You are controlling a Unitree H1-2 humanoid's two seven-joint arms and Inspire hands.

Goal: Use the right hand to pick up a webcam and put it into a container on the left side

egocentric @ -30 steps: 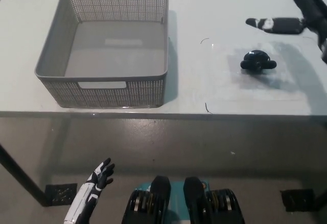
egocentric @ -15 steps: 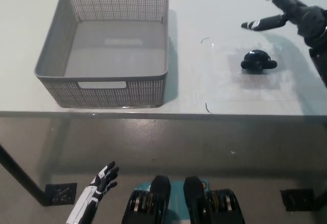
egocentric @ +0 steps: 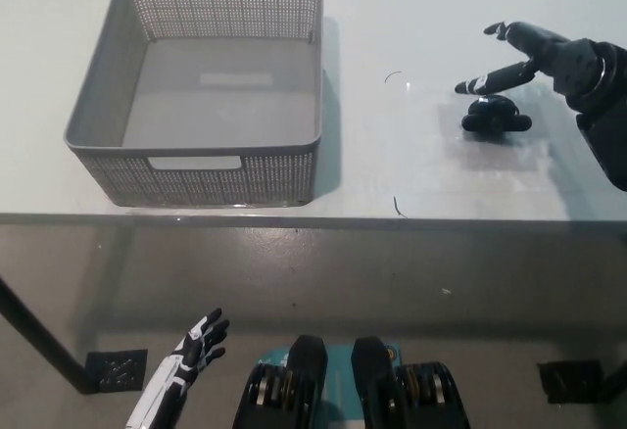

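A small black webcam [egocentric: 497, 116] lies on the white table [egocentric: 411, 174] at the right. My black right hand [egocentric: 537, 57] hovers just above and behind it, open, fingers spread and pointing left, holding nothing. The grey mesh basket [egocentric: 108, 145] stands empty on the table's left half. My white left hand [egocentric: 186, 360] hangs below the table's front edge at the lower left, open, fingers apart.
The table's front edge runs across the picture at mid height, with grey floor below it. Two thin dark scraps [egocentric: 397, 207] lie on the tabletop between basket and webcam.
My right hand has come down and leftward from the far right corner until its fingers hang just over the webcam. The webcam and basket have stayed put.
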